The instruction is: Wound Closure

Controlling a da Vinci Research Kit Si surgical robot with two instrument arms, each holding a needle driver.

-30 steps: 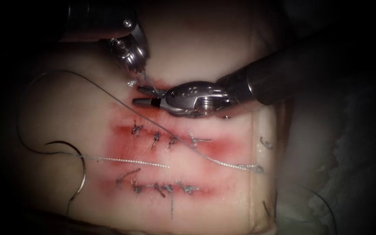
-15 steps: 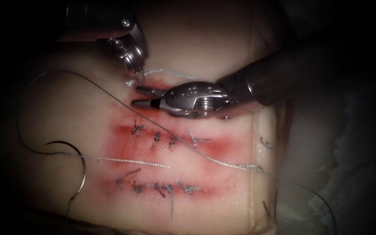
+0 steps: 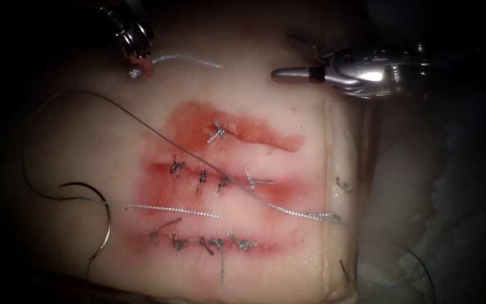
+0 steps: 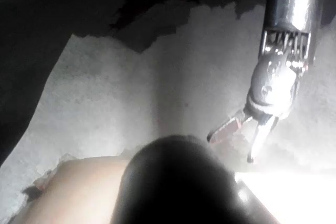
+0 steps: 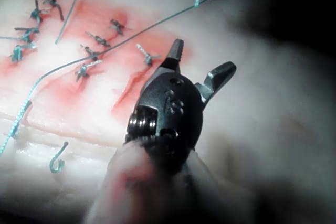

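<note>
The tissue [image 3: 288, 264] bears three red, stitched cuts. A fresh knot [image 3: 217, 133] with short tails sits on the top cut [image 3: 265, 137], also visible in the right wrist view [image 5: 146, 53]. My left tool [image 3: 145, 68], up and to the left of that knot, is shut on a loose white piece of thread [image 3: 189, 58]. My right tool [image 3: 282, 57] hovers up and to the right with open jaws, holding nothing [image 5: 203, 56] [image 4: 231, 148]. The curved needle [image 3: 107, 217] lies free on the tissue left of the cuts, its dark thread [image 3: 142, 125] trailing across them.
Rows of finished stitches close the middle cut [image 3: 201, 179] and the bottom cut [image 3: 209, 244]. A pale strand [image 3: 164, 208] lies between them. Cut ends of thread [image 3: 343, 185] lie near the tissue's right edge [image 3: 326, 169].
The taut thread between my left tool and the knot has been severed. My right tool opened and drew back up and right. My left tool lifted away up-left with the cut piece.
</note>
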